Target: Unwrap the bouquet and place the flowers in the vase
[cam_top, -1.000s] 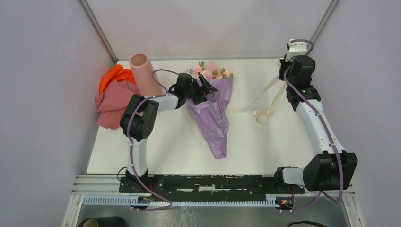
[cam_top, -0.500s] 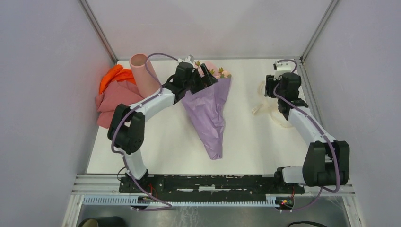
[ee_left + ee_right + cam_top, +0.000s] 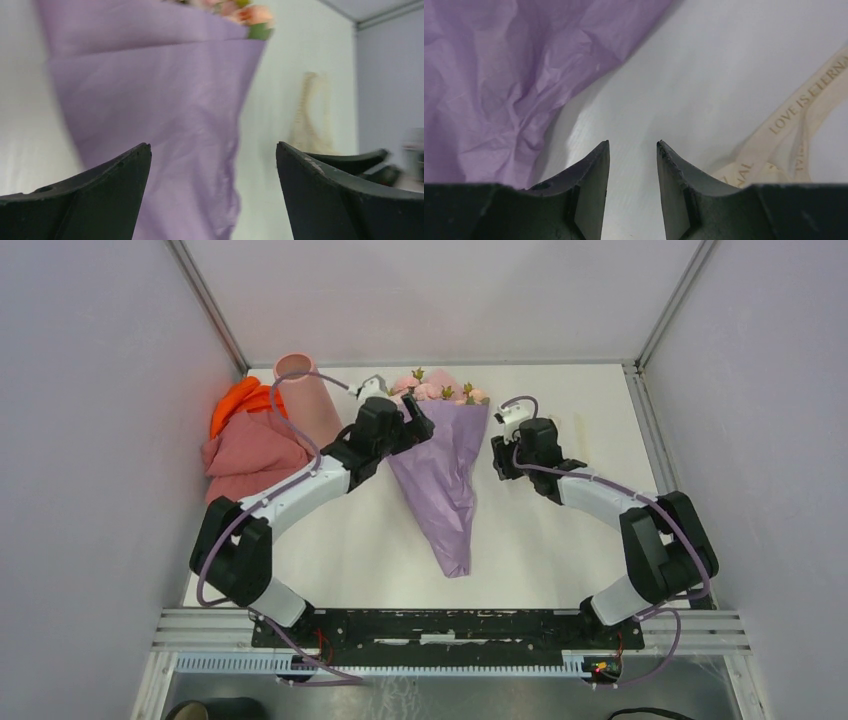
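Since a second ago the right pincer [image 3: 497, 464] has swung from the far right corner to just beside the bouquet [image 3: 446, 475]. Its jaws are partly parted and empty, and the ribbon [image 3: 796, 120] lies loose behind it. The left pincer [image 3: 420, 420] is spread wide and empty at the wrapper's left edge. The bouquet lies mid-desk [image 3: 330, 550], the flowers [image 3: 440, 392] far, tip near. Stems are hidden by paper. The left wrist view is blurred; apparently no contact.

Of the flowers [image 3: 441, 393] only the heads show; their stems are hidden inside the bouquet [image 3: 150, 100] paper, which is blurred and cut by the top edge in the left wrist view. The ribbon [image 3: 796, 125] runs off the right wrist view's right edge.
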Motion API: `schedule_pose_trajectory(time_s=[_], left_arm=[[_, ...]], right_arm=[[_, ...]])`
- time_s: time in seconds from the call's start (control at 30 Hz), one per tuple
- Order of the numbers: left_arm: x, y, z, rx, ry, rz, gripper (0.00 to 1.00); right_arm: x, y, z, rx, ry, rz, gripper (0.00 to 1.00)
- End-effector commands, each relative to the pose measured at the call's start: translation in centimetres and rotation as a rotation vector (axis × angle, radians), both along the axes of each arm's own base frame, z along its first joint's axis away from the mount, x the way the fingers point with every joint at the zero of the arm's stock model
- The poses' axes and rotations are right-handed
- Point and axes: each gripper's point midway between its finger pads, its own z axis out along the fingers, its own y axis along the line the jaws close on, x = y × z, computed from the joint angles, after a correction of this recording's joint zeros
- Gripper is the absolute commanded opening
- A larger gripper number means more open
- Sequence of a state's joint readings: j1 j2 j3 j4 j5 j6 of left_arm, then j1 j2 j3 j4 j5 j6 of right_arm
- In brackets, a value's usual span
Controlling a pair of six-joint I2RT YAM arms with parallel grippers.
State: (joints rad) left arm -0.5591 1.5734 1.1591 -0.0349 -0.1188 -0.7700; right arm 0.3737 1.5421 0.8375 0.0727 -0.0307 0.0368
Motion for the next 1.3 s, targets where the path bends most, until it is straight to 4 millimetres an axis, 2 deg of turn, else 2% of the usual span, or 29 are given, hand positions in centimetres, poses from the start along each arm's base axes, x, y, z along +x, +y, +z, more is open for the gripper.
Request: schedule_pose_trajectory(time_s=[0.0,0.13,0.17,0.2,0.23,0.43,0.57,0.67,0.77,0.83,0.93,1.0,1.07,1.13,1.27], left_arm=[[-2.3,6.4,-1.3,0.148,-0.065,0.296,0.99],[-5.7,7.7,-2.8,0.010,-0.088,0.319,0.97],[-6.4,7.7,-3.5,-0.035,-0.084,0.312,0.97],[-7.2,7.7,-5.1,-0.059,-0.062,0.305,0.96],[-7.5,7.3,-5.4,-0.088,-0.065,0.288,0.95],[-6.4,5.0,-6.0,-0.043,-0.030,0.225,0.95],[-5.4,2.4,-5.4,-0.063,-0.039,0.161,0.84],[-4.6,0.0,-4.9,-0.067,-0.033,0.109,0.75],[-4.9,-3.8,-4.6,-0.062,-0.029,0.025,0.72],[-5.2,-6.8,-3.9,-0.068,-0.038,-0.046,0.78],[-6.4,-11.3,-4.8,-0.068,-0.016,-0.159,0.84],[-7.5,-14.0,-5.5,-0.076,-0.008,-0.226,0.86],[-8.6,-16.1,-6.3,-0.081,0.000,-0.280,0.87],[-9.6,-18.3,-6.5,-0.109,-0.001,-0.354,0.89],[-11.7,-22.5,-7.0,-0.114,-0.008,-0.490,0.97]], right_arm=[[1.9,3.0,4.3,0.106,-0.117,0.037,0.45],[2.3,3.5,5.0,0.118,-0.126,0.043,0.45],[2.3,3.5,5.2,0.120,-0.131,0.044,0.45],[2.3,3.5,5.3,0.122,-0.134,0.045,0.45],[2.2,3.5,5.6,0.125,-0.138,0.048,0.45],[1.4,3.0,6.3,0.118,-0.159,0.048,0.46],[0.8,2.3,6.7,0.104,-0.173,0.035,0.46],[0.2,1.6,7.6,0.097,-0.199,0.023,0.46],[-0.3,0.0,9.0,0.055,-0.243,-0.026,0.46],[-0.8,-1.3,9.9,0.027,-0.269,-0.066,0.45],[-1.8,-3.4,12.3,0.038,-0.339,-0.156,0.44],[-3.0,-5.0,15.1,0.096,-0.420,-0.236,0.43],[-4.4,-6.2,18.8,0.153,-0.524,-0.278,0.44],[-5.3,-7.0,21.1,0.171,-0.577,-0.300,0.45],[-6.4,-7.7,23.0,0.165,-0.605,-0.311,0.45]])
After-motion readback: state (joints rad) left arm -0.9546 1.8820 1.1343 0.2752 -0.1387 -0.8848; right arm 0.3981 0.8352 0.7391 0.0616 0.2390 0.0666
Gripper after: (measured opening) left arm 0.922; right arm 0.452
